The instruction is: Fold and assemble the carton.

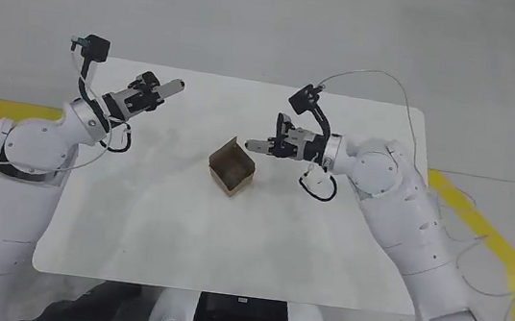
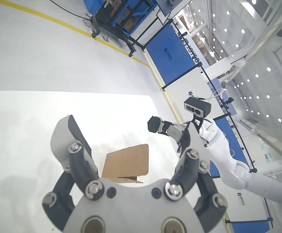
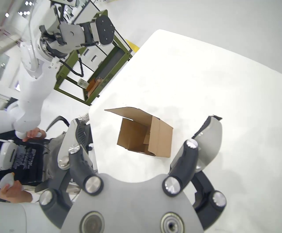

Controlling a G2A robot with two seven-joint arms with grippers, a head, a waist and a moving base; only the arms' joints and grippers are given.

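A small brown carton stands in the middle of the white table, its top open and one flap sticking up on the far-left side. In the right wrist view the carton shows its hollow inside, just beyond my right gripper, which is open and holds nothing. In the top view the right gripper hovers just right of the carton, not touching it. My left gripper is near the table's far-left part, well away from the carton. It is open and empty, with the carton beyond it.
A green metal rack stands off the table's left side. Yellow floor lines run past the right edge. Bare tabletop lies in front of the carton and toward the front edge.
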